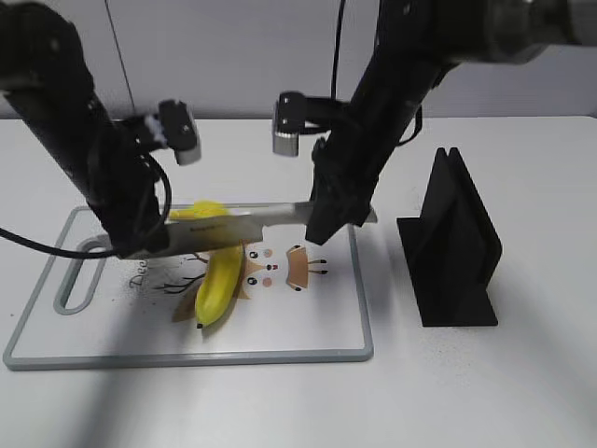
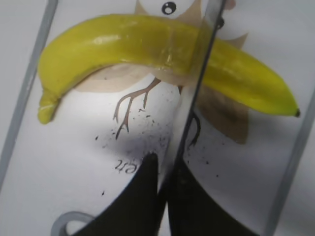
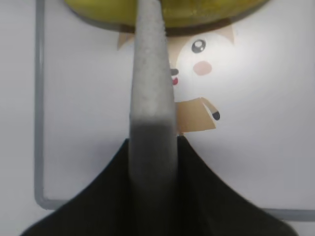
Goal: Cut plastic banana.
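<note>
The yellow plastic banana [image 1: 218, 280] lies whole on the white cutting board [image 1: 308, 327], its dark tip toward the front. A knife [image 1: 252, 224] is held level across and just above the banana's upper half. My right gripper [image 1: 336, 219] is shut on the knife's grey handle [image 3: 151, 98]. My left gripper [image 1: 140, 245] is shut on the blade's far end. In the left wrist view the blade [image 2: 197, 88] runs from the jaws [image 2: 165, 172] over the banana [image 2: 123, 39]. In the right wrist view the jaws [image 3: 152, 147] show, and the banana [image 3: 197, 14] lies at the top edge.
A black knife stand [image 1: 452, 247] sits on the table right of the board. The board has a grey rim, a handle slot [image 1: 79, 275] at its left and a deer drawing [image 1: 284, 266] by the banana.
</note>
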Motion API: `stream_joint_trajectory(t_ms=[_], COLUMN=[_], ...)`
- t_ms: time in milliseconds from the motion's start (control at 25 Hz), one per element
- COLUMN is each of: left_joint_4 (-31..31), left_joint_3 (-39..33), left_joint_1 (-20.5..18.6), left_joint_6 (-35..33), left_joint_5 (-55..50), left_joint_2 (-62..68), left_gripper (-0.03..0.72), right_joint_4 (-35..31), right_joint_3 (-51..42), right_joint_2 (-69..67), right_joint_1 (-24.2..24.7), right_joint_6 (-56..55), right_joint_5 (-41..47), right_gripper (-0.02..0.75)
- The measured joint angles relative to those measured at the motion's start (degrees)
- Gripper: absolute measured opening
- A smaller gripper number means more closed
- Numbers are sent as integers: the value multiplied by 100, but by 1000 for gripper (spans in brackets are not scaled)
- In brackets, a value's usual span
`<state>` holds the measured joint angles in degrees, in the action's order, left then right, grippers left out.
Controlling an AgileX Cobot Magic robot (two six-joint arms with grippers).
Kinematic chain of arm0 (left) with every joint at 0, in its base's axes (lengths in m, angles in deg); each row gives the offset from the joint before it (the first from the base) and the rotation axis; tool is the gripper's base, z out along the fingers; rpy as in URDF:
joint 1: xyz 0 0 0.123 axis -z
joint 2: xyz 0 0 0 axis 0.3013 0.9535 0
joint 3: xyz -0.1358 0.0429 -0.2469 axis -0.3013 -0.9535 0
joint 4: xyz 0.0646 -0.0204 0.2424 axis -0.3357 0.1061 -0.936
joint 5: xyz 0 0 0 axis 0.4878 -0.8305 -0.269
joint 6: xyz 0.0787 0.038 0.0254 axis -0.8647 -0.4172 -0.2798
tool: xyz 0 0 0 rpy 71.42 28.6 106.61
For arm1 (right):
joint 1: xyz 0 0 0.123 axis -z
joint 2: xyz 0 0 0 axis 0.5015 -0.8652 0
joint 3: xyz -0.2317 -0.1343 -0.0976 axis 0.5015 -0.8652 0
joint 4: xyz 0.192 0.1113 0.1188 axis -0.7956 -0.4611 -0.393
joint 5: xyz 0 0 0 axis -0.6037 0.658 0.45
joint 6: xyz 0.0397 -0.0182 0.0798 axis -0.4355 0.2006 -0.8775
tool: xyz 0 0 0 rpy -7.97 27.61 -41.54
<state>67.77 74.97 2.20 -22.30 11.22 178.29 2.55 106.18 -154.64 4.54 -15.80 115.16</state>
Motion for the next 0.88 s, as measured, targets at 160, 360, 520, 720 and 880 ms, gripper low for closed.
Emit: stream_joint_trajectory(t_ms=[160, 360, 520, 720, 880], left_joint_4=[0, 30, -29, -221, -270], left_joint_3=[121, 138, 110, 3, 3], left_joint_1=[0, -6, 4, 19, 21], left_joint_6=[-111, -116, -104, -78, -56], left_joint_5=[8, 14, 29, -94, -464], left_joint_2=[462, 578, 402, -62, -838], left_gripper=[32, 32, 32, 27, 21], right_joint_4=[5, 11, 80, 70, 58], right_joint_3=[109, 142, 142, 75, 68], right_joint_2=[-421, -438, -363, -26, 609], right_joint_1=[26, 26, 26, -36, -56], right_joint_6=[2, -4, -82, -148, -154], right_joint_5=[30, 71, 62, 56, 162], right_gripper=[175, 175, 175, 176, 176])
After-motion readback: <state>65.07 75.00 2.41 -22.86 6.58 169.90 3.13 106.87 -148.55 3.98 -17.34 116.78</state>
